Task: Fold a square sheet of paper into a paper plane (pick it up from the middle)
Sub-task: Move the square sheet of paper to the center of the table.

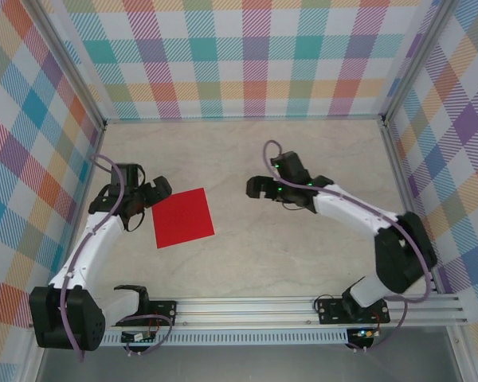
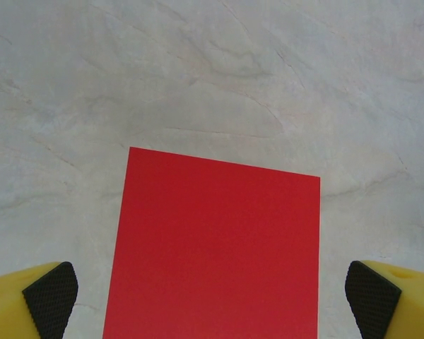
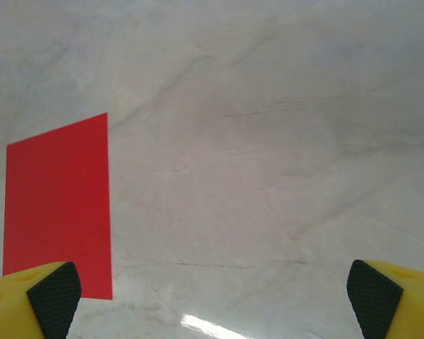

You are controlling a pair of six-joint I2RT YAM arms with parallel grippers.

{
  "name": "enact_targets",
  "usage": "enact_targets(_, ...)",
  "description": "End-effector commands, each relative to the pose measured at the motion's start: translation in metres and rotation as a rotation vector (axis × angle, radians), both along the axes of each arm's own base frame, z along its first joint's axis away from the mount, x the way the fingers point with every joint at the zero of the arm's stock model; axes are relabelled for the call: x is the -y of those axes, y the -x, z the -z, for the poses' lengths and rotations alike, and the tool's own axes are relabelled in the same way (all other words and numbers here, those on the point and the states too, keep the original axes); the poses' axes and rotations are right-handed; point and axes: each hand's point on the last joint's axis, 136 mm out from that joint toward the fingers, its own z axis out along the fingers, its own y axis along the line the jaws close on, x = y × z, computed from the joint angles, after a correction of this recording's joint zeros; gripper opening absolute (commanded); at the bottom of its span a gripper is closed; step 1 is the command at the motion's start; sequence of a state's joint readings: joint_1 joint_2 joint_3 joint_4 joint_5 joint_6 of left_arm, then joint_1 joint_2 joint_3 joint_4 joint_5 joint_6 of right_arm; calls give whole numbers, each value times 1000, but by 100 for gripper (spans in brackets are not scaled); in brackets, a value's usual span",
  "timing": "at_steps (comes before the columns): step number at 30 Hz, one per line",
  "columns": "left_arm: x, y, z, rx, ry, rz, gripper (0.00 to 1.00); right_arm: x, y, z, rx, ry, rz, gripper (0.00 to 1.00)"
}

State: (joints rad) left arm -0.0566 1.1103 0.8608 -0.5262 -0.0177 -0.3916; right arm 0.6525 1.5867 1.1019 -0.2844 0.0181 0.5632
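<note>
Pale marbled tabletop (image 1: pixel 303 151), checked walls (image 1: pixel 223 48) on three sides. Red square sheet of paper (image 1: pixel 183 217) lies flat, unfolded, left of centre. L gripper (image 2: pixel 212 300): jaws wide apart, nothing held, sheet on the table below its pads (image 2: pixel 51 296). R gripper (image 3: pixel 212 300): jaws likewise apart, empty, over bare table, right of sheet.

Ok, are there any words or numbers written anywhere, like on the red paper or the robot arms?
No text can be read anywhere.
Square sheet of paper: plain red, no writing.
Checked walls: coloured pattern, no letters.
Table: bare pale surface, no labels.
Small circuit boards at the arm bases: too small to tell if anything is printed.
</note>
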Motion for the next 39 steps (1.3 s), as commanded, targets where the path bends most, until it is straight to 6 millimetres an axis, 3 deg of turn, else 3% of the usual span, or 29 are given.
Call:
enact_targets(1,-10,9,-13,6,-41,-54,100,-36,9,24,-28,148,-37,100)
enact_targets(5,-21,14,-16,11,-81,-102,100,-84,13,38,-6,288,-124,100)
enact_targets(11,-37,22,-19,32,-110,-196,100,-132,22,74,-22,443,-255,100)
enact_targets(19,-48,28,-20,45,-127,-256,100,-149,25,105,-76,579,-327,100)
enact_targets(22,-49,29,-19,43,-128,-261,100,-142,29,116,-96,624,-365,100)
enact_targets(27,-50,29,-18,43,-132,-264,100,-113,40,135,-141,728,-421,100)
enact_targets(35,-48,28,-16,36,-121,-254,100,-27,62,140,-245,756,-383,100)
enact_targets(39,-45,28,-14,29,-111,-244,100,22,84,141,-364,709,-328,100)
